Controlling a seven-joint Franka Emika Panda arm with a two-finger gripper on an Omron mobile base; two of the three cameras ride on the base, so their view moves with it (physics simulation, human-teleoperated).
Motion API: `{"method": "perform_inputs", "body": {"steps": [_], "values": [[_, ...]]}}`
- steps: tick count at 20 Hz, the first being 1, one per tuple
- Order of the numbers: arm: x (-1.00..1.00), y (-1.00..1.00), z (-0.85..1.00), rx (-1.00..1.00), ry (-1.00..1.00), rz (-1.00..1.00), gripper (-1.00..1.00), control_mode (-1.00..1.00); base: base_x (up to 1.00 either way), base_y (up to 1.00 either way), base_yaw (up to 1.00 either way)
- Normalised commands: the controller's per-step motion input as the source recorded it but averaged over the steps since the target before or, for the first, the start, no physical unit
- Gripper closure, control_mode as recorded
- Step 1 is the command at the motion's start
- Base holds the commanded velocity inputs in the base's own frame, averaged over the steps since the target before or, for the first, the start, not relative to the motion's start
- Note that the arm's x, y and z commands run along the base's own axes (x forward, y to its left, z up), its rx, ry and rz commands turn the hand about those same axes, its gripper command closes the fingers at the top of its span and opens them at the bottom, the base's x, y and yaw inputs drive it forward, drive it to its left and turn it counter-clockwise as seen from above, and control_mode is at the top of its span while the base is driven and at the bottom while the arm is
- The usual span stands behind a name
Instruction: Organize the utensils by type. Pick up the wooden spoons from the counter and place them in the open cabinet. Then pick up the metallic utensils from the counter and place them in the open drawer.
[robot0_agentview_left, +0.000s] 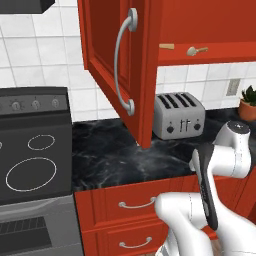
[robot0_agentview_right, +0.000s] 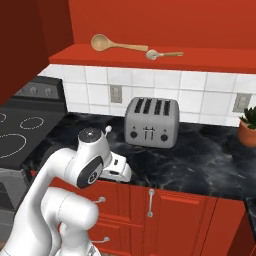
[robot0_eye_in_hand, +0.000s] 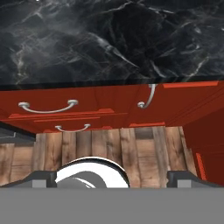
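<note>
Two wooden spoons lie on the shelf of the open red-orange cabinet (robot0_agentview_right: 75, 56): a larger one (robot0_agentview_right: 116, 45) and a smaller one (robot0_agentview_right: 162, 54), both also visible in the left base view (robot0_agentview_left: 167, 46) (robot0_agentview_left: 196, 50). The cabinet door (robot0_agentview_left: 102, 55) with its curved grey handle (robot0_agentview_left: 122, 62) swings out over the counter (robot0_agentview_left: 115, 160). My gripper (robot0_eye_in_hand: 113, 178) hangs low at the counter's front edge (robot0_eye_in_hand: 109, 83), facing the floor, open and holding nothing. Its fingertips (robot0_eye_in_hand: 43, 177) stand wide apart. The metallic utensils and the open drawer are out of view.
A silver toaster (robot0_agentview_right: 151, 121) stands at the back of the counter, with a potted plant (robot0_agentview_right: 247, 131) to its right. A black stove (robot0_agentview_left: 32, 150) is on the left. Shut red drawers (robot0_eye_in_hand: 48, 106) and a cupboard door (robot0_agentview_right: 170, 215) sit under the counter, above wood flooring (robot0_eye_in_hand: 109, 144).
</note>
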Motion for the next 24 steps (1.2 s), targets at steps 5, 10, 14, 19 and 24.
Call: {"method": "perform_inputs", "body": {"steps": [5, 10, 14, 19, 24], "values": [[0.00, 0.00, 0.00, 0.00, 0.00, 0.00, -1.00, 1.00, 0.15, 0.01, 0.00], [0.54, 0.06, -0.01, 0.04, -0.08, 0.13, -1.00, -1.00, 0.00, 0.00, 0.00], [0.81, 0.26, 0.00, 0.06, -0.09, 0.10, -1.00, -1.00, 0.00, 0.00, 0.00], [0.88, 0.32, 0.00, 0.04, -0.04, 0.01, -1.00, -1.00, 0.00, 0.00, 0.00], [0.84, 0.47, 0.00, 0.00, 0.00, -0.07, -1.00, -1.00, 0.00, 0.00, 0.00]]}}
